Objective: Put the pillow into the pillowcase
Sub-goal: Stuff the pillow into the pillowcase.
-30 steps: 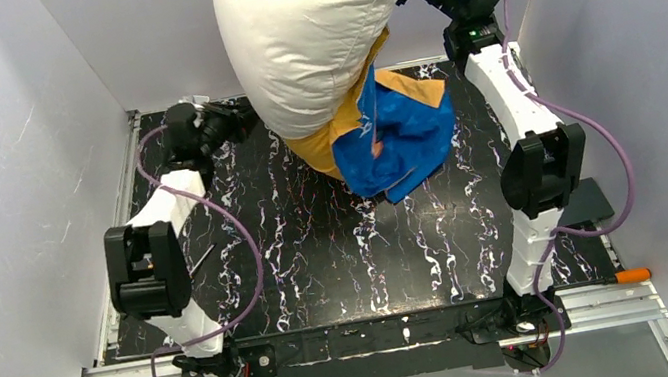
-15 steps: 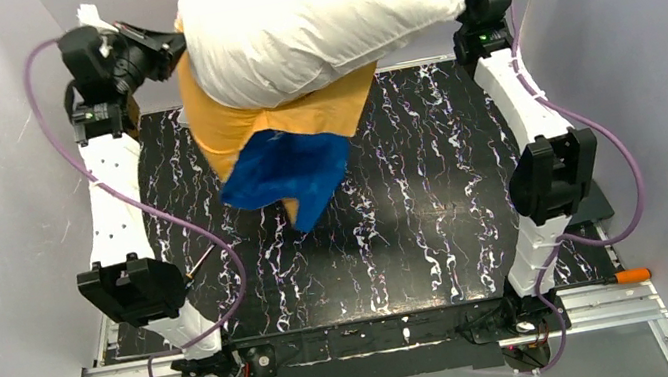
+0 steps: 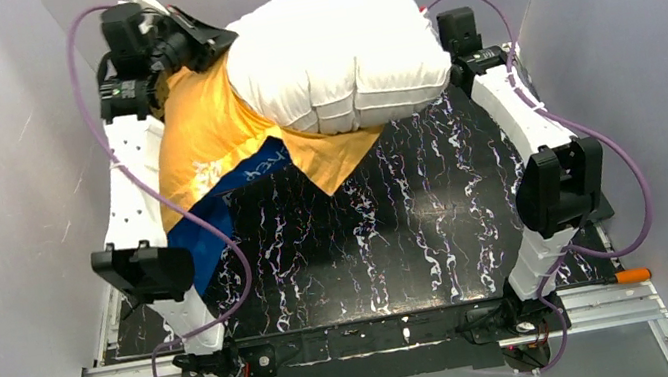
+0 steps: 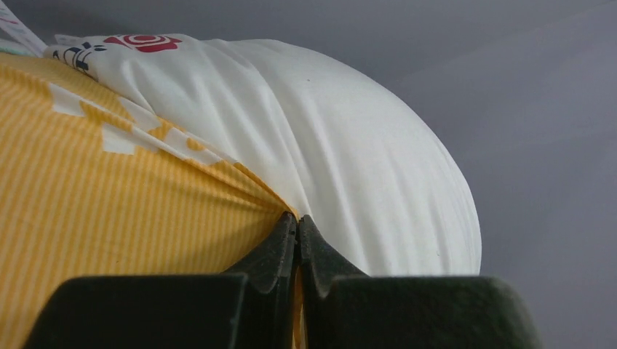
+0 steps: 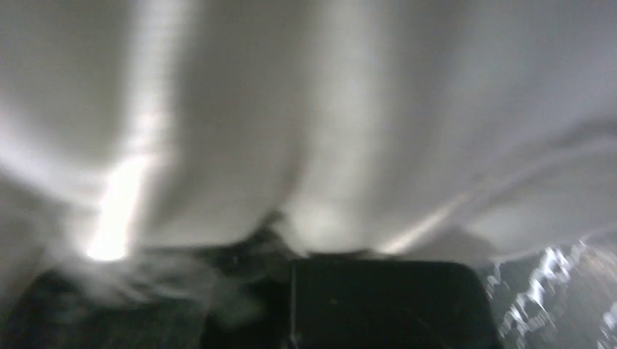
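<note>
Pillow [image 3: 334, 52] is hanging over the counter's [image 3: 397, 229] far edge, pillowcase [image 3: 201, 139] draping under it. Left end effector [image 4: 297, 222] is pinching yellow case fabric; right end effector [image 5: 273, 233] is clamping the pillow's right end. Looking light, squashy; seamed corners are offering best holds.

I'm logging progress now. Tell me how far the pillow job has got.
Done: little; the pillow is almost all bare white, with only the yellow edge of the pillowcase lapping one end. In hand: the left gripper pinches that yellow cloth, the right gripper seems shut on the pillow. Left: pulling the case over the whole pillow.
</note>
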Controlling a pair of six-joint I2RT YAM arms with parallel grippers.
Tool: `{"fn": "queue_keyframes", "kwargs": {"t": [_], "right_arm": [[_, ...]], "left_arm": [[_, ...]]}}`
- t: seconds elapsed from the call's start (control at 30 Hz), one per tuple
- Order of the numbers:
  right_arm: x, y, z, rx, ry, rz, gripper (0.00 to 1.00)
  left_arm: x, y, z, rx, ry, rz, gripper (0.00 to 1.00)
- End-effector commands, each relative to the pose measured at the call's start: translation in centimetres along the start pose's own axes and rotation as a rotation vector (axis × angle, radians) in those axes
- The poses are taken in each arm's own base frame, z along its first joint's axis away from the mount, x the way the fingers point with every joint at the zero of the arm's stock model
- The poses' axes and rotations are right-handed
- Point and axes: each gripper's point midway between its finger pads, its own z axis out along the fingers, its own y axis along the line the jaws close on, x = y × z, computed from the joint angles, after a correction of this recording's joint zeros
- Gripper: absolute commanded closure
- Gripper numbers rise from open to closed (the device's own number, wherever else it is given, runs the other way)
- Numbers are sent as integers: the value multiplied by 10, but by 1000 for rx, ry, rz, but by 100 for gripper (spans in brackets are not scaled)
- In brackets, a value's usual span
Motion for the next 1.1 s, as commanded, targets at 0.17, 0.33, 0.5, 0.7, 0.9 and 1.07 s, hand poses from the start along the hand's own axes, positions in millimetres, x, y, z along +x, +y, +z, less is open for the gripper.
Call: {"fn": "queue_keyframes", "kwargs": {"t": [0.17,0.33,0.5,0.7,0.9,1.07], "right_arm": [[97,-21,-17,269,222,-477,99],[114,-60,-41,445,206,-461,96],[96,-92,-93,791,97,-431,45],[39,-64,-164,1001,-185,-381,29],[-22,3,-210,1029,-465,-440,25],[-49,50,-210,902,-543,-523,22]], "left_arm": [[119,-50,14,195,390,39,100],[174,35,11,-22,475,-31,100],[199,79,-6,-126,417,-72,100],[210,90,-9,-158,468,-71,100],[203,92,-12,-194,448,-31,100],[198,88,-14,-193,453,-2,100]]}}
